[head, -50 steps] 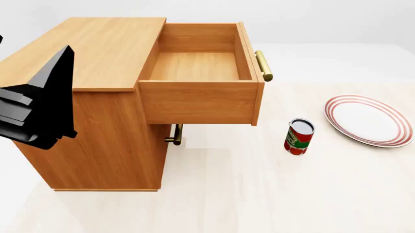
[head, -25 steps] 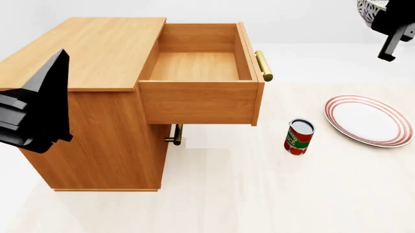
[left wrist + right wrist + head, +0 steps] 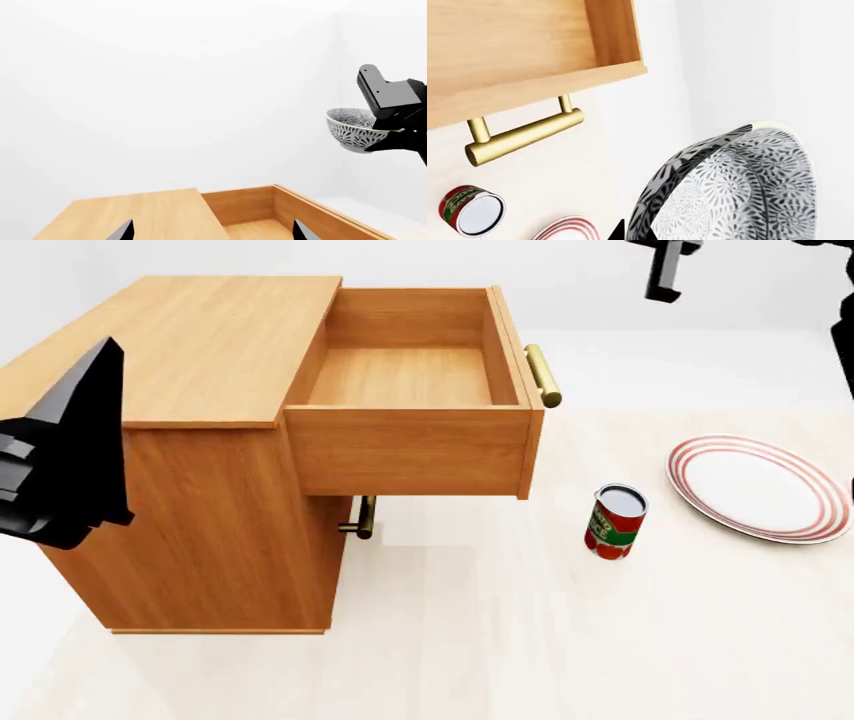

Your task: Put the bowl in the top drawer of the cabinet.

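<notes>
The bowl [image 3: 352, 129], speckled dark grey-blue on white, hangs in the air in the left wrist view, high above and to one side of the open top drawer [image 3: 407, 375]. My right gripper [image 3: 635, 233] is shut on the bowl's rim [image 3: 694, 160], one finger inside and one outside. The head view does not show the bowl, only a black piece of the right arm [image 3: 663, 268] at the top edge. The cabinet [image 3: 200, 350] stands at the left, and its top drawer is pulled out and empty. Beside the cabinet's left side, my left gripper [image 3: 212, 236] is open and holds nothing.
A red can [image 3: 615, 522] stands on the floor right of the drawer front. A flat red-rimmed plate [image 3: 758, 487] lies further right. The drawer's brass handle [image 3: 542, 375] sticks out toward them. The lower drawer's handle [image 3: 360, 517] shows beneath the open drawer.
The right arm has swung left along the top of the head view, and the bowl has passed out of that view. My left gripper has drifted slightly left.
</notes>
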